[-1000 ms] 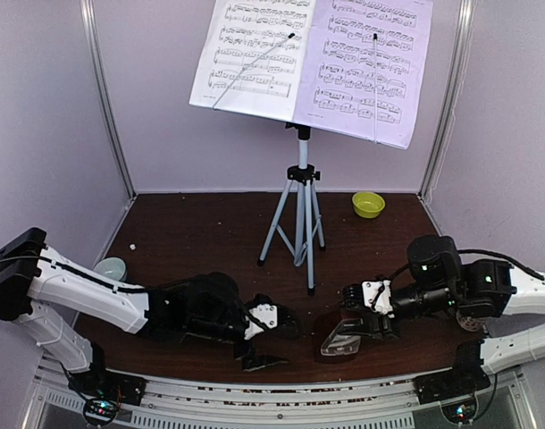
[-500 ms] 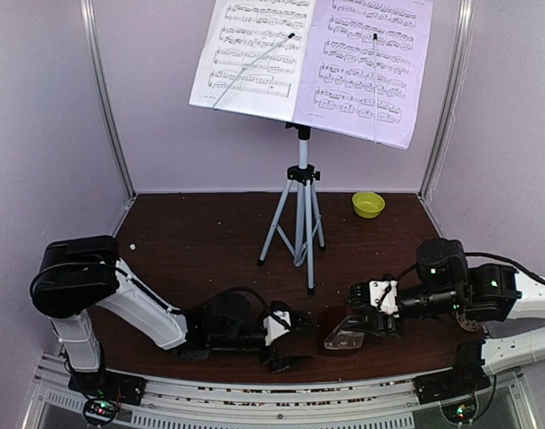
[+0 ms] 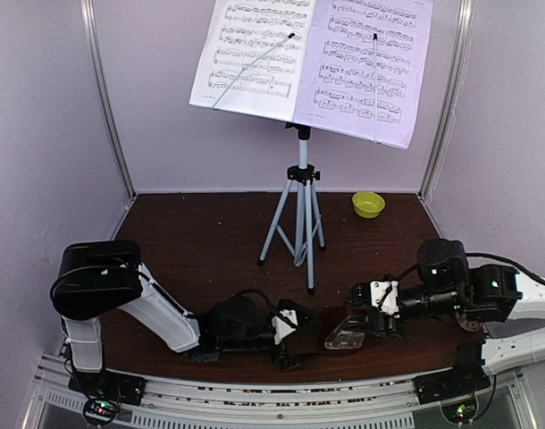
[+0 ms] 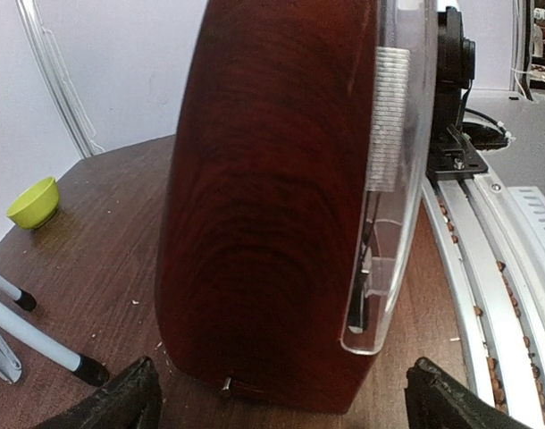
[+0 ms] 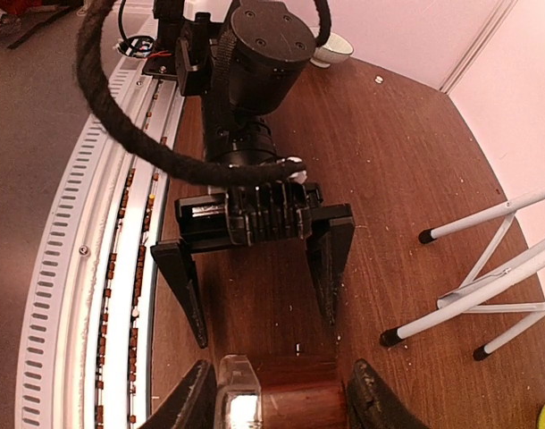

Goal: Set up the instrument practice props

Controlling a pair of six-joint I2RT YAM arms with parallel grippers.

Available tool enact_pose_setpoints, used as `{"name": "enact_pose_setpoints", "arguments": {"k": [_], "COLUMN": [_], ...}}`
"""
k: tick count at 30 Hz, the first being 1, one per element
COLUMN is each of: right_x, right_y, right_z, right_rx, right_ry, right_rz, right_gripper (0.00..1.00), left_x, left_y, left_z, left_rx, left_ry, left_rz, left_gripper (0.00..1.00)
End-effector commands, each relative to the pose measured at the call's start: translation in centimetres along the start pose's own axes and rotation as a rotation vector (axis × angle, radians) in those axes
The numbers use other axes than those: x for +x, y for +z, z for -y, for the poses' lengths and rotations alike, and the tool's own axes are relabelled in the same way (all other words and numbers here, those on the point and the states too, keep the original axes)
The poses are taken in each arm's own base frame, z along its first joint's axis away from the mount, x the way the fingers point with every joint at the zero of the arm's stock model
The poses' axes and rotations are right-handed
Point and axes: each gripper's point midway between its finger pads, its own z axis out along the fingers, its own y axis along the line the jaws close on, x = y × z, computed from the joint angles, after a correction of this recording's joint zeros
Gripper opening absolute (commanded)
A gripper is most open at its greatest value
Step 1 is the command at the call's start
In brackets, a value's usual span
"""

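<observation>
The red-brown metronome (image 3: pixel 342 332) with its clear cover lies on its side, low over the table near the front edge. My right gripper (image 3: pixel 362 323) is shut on it, a finger on each flank (image 5: pixel 280 395). In the left wrist view the metronome (image 4: pixel 272 206) fills the middle, just ahead of my left gripper (image 4: pixel 286 402), whose fingers stand wide apart. That left gripper (image 3: pixel 295 340) is open and faces the metronome from the left. Two sheet-music pages (image 3: pixel 255 58) (image 3: pixel 366 67) rest on the music stand, hiding its desk. Its silver tripod (image 3: pixel 301 206) stands mid-table.
A yellow-green bowl (image 3: pixel 368 204) sits at the back right corner. Tripod feet (image 5: pixel 393 338) reach towards the grippers. A pale bowl (image 5: pixel 333 46) stands behind the left arm. A slotted metal rail (image 3: pixel 255 398) runs along the near edge, and the booth walls are close.
The left arm has folded up at its base and its open gripper has slid right, close to the metronome. The right gripper keeps hold, barely shifted.
</observation>
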Motion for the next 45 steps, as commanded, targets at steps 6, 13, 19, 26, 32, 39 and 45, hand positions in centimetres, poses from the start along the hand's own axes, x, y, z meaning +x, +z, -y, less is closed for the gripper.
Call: {"name": "enact_pose_setpoints", "arguments": {"k": [6,13,19,26,32,39,45], "right_x": [-2.2,-2.1,-2.3,-2.3,-2.1,-2.1,-1.9], "right_y": [-0.3,-0.5,-0.7,-0.6,-0.6,-0.7,-0.6], "right_z": [1.4,1.6,1.7,1.9,2.1,2.4,2.5], "right_rx": [0.055,0.074,0.082,0.086,0.101,0.114,0.126], "right_ry": [-0.026,-0.023,-0.025,-0.024,-0.021,-0.019,-0.013], "right_rz": [0.067,0.065,0.072,0.065,0.06,0.055,0.048], "right_gripper": [0.06,0.06,0.06,0.06,0.06,0.07,0.06], "left_x": [-0.2,0.7,1.0,1.4,1.6,1.9,2.0], "left_y": [1.6,2.2,2.4,2.5,2.7,3.0,3.2], "left_z": [0.4,0.1,-0.1,-0.4,-0.3,-0.3,-0.3], "left_rx": [0.05,0.056,0.056,0.044,0.052,0.057,0.061], "left_ry": [-0.022,-0.037,-0.053,-0.068,-0.067,-0.072,-0.072], "left_rz": [0.038,0.024,0.017,0.006,-0.002,-0.017,-0.023], "left_gripper": [0.98,0.98,0.97,0.93,0.89,0.86,0.83]}}
